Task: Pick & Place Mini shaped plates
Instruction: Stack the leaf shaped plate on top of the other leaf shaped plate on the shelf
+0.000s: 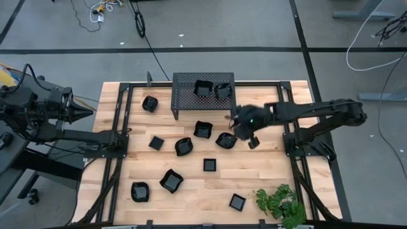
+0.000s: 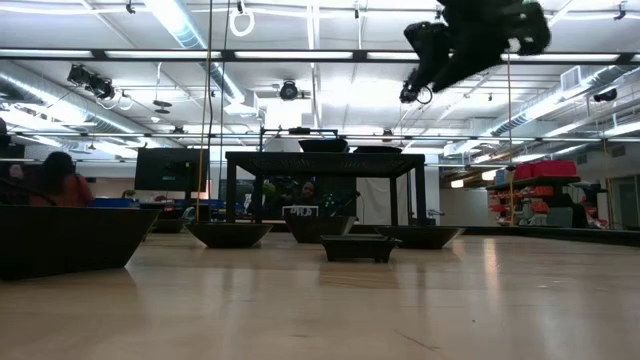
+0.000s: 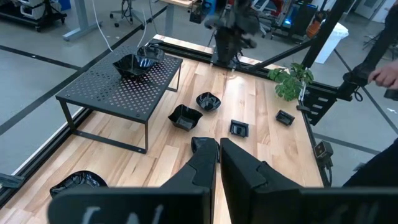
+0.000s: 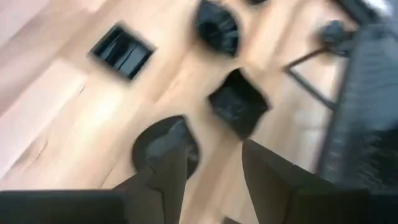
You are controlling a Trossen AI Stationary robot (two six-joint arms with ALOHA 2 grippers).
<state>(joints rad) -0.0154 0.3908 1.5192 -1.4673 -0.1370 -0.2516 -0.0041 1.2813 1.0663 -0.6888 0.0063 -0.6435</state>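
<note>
Big dark plate (image 2: 65,240) nearest low camera, cut off at left edge. Mini shaped plates (image 1: 184,147) scattered mid-frame on table (image 1: 267,172); two on perforated stand (image 1: 184,92), upper centre. Right gripper (image 1: 245,131) above them, fingers spread, empty, wrist view blurred. Left gripper (image 1: 91,110) at left edge, pressed together. Plant (image 1: 281,203) lower right.

Table (image 1: 191,191): light wood planks, smooth, slight sheen. Mini shaped plates (image 1: 171,180): black, glossy, hard-looking, material unclear. Stand (image 1: 191,95) at 12 o'clock: black perforated metal, matt. Plant (image 1: 281,202) at 5 o'clock: green leaves, possibly plastic.
</note>
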